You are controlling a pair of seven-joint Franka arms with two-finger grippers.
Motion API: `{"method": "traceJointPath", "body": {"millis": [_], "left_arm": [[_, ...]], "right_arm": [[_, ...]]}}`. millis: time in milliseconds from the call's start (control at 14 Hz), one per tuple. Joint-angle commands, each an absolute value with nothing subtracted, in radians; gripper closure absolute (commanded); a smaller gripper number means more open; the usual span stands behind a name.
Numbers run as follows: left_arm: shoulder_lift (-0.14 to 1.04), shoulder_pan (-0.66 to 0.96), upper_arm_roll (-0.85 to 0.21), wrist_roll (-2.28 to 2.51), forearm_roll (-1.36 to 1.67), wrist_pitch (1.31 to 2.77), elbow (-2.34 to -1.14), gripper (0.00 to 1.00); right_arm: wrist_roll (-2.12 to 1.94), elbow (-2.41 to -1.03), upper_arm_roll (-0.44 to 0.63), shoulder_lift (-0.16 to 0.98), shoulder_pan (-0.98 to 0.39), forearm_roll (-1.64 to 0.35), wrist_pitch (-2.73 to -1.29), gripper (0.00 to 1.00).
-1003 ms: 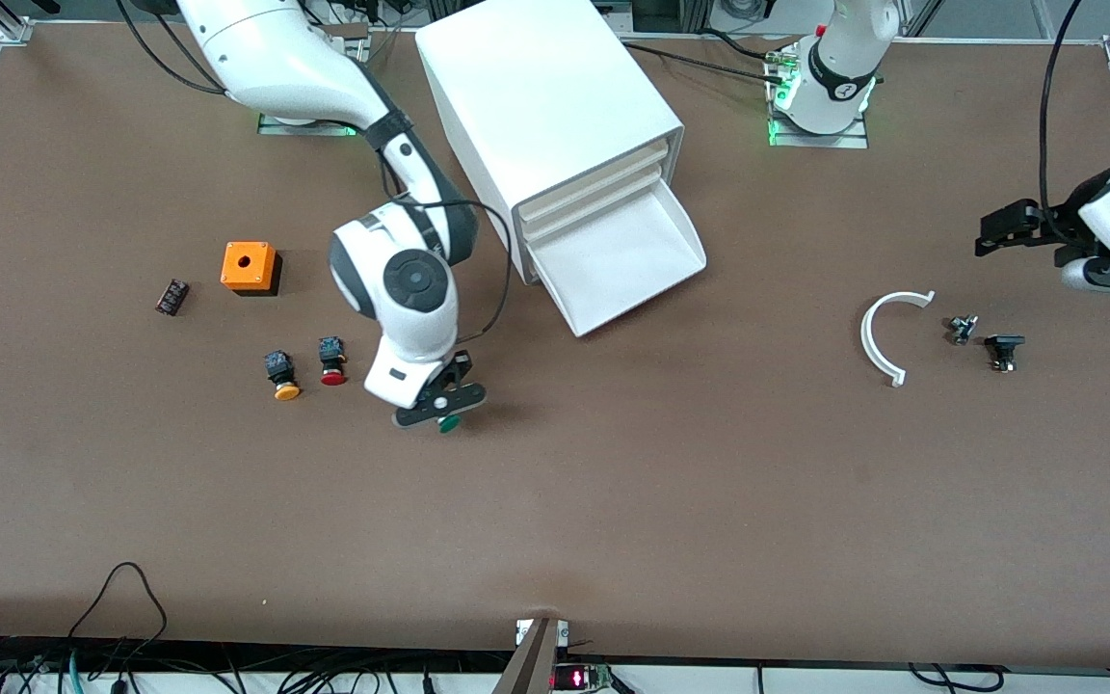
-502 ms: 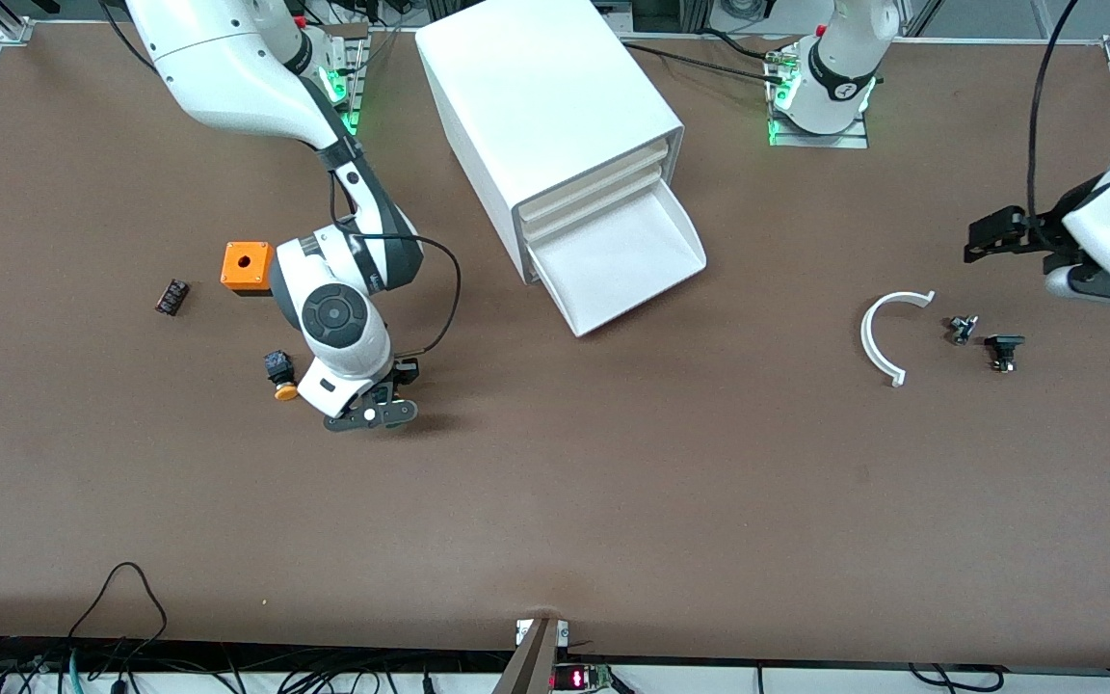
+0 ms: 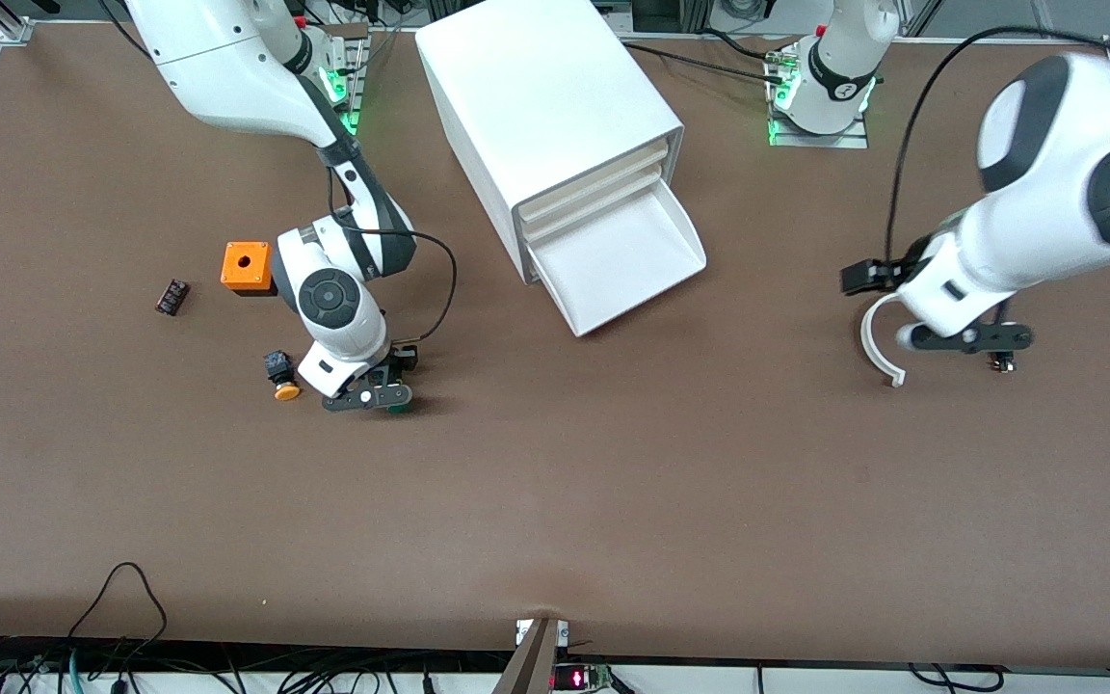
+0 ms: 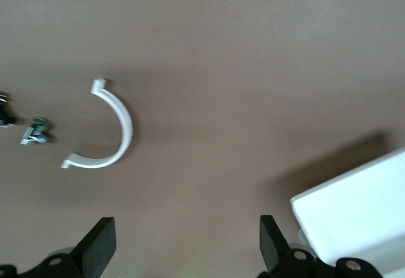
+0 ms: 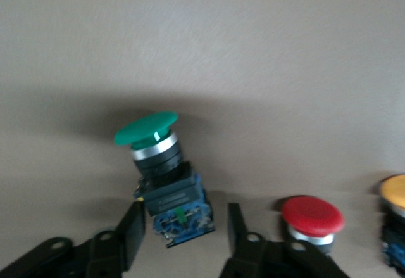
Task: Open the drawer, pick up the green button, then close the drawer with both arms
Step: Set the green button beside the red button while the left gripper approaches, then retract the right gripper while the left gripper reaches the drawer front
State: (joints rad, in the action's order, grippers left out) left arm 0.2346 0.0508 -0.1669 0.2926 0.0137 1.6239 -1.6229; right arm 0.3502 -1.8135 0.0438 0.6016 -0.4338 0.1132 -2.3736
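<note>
The lowest drawer (image 3: 618, 260) of the white cabinet (image 3: 555, 116) is pulled out and looks empty. The green-capped button (image 3: 400, 409) lies tilted on the table, nearer the front camera than the cabinet, toward the right arm's end. In the right wrist view the green button (image 5: 155, 164) sits between the fingers with a gap on one side. My right gripper (image 3: 372, 397) (image 5: 183, 240) is open around its blue-black body. My left gripper (image 3: 969, 337) (image 4: 183, 252) is open and empty over the table by a white curved piece (image 3: 878, 337).
A red-capped button (image 5: 312, 218) and an orange-capped button (image 3: 282, 378) stand beside the green one. An orange box (image 3: 248, 266) and a small dark part (image 3: 171, 296) lie toward the right arm's end. Small dark parts (image 3: 1002, 361) lie under the left gripper. A drawer corner (image 4: 354, 221) shows in the left wrist view.
My right arm carried the green button toward the right arm's end and lowered it beside the red button. My left arm swung in from the table's end to over the curved piece.
</note>
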Motion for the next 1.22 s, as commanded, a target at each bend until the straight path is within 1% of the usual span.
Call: {"method": "traceJointPath", "body": {"millis": [0, 72, 143, 215, 430, 645, 860, 1003, 1147], "left_arm": [[0.323, 0.139, -0.164, 0.475, -0.009, 1.679, -1.585, 0.0], [0.348, 0.162, -0.164, 0.524, -0.009, 1.701, -1.586, 0.0], [0.369, 0.179, -0.164, 0.566, -0.009, 1.721, -1.586, 0.0], [0.389, 0.198, -0.164, 0.604, -0.009, 1.744, -1.588, 0.0], [0.451, 0.253, -0.163, 0.692, -0.009, 1.824, -1.591, 0.0], [0.498, 0.261, -0.164, 0.718, -0.009, 1.891, -1.591, 0.0], [0.546, 0.262, -0.164, 0.759, -0.008, 1.963, -1.592, 0.0], [0.555, 0.279, -0.164, 0.781, -0.003, 1.977, -1.591, 0.0], [0.572, 0.281, -0.164, 0.784, 0.003, 2.006, -1.592, 0.0]], "right_arm": [[0.357, -1.745, 0.049, 0.546, -0.411, -0.008, -2.255, 0.0], [0.385, -1.718, 0.054, 0.528, -0.396, -0.114, -2.206, 0.0], [0.406, -1.707, 0.054, 0.505, -0.384, -0.176, -2.172, 0.0], [0.41, -1.698, 0.057, 0.48, -0.373, -0.176, -2.131, 0.0], [0.396, -1.61, 0.075, 0.43, -0.339, -0.172, -1.973, 0.0], [0.393, -1.536, 0.095, 0.382, -0.31, -0.172, -1.841, 0.0], [0.388, -1.491, 0.094, 0.321, -0.264, -0.088, -1.737, 0.0], [0.384, -1.486, 0.084, 0.263, -0.235, -0.023, -1.7, 0.0], [0.321, -1.488, 0.077, 0.229, -0.189, 0.003, -1.672, 0.0]]}}
